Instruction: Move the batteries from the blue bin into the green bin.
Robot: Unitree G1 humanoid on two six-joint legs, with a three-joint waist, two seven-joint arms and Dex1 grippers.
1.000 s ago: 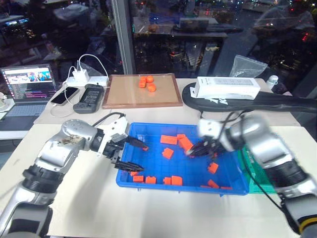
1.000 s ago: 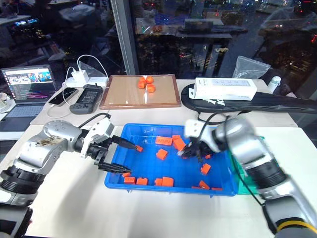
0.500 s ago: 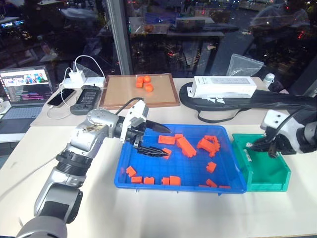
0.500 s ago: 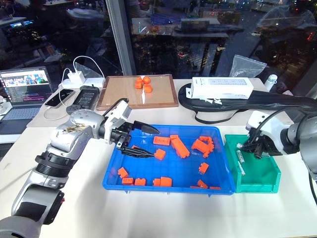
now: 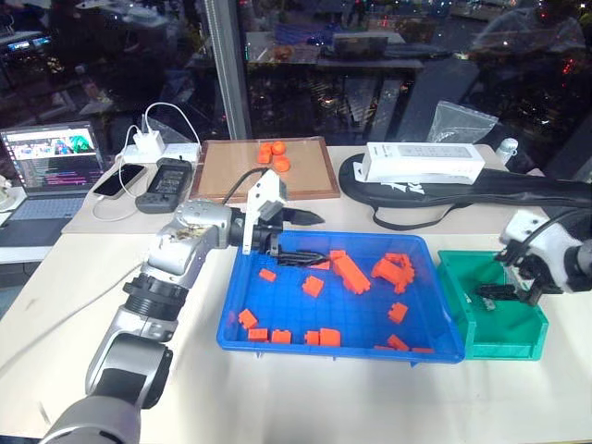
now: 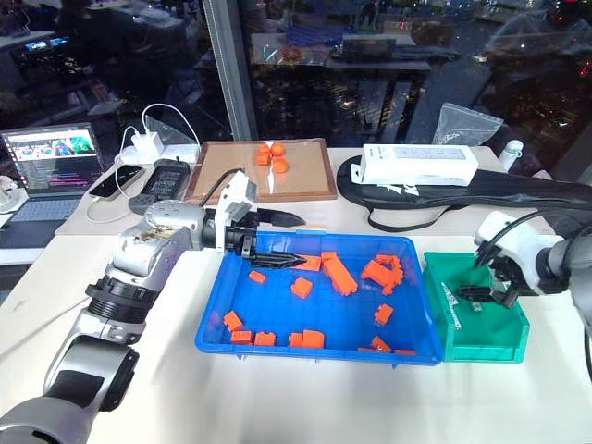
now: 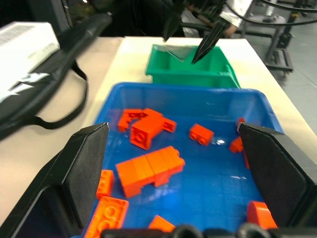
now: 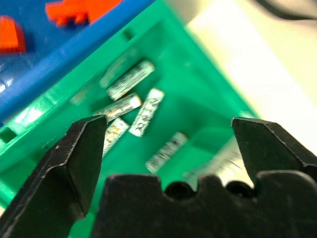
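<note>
Right claw [image 8: 163, 148] spread wide and empty above green bin [image 8: 208, 99], batteries [image 8: 146, 111] inside lying flat, mostly parallel

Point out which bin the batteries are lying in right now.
The green bin, the small deep box under the right gripper. The batteries lie on its floor; the wide blue bin beside it shows orange bricks.

Several batteries [image 8: 143, 111] lie in the green bin [image 8: 208, 94] beneath the spread-open tool [image 8: 171, 148].
</note>
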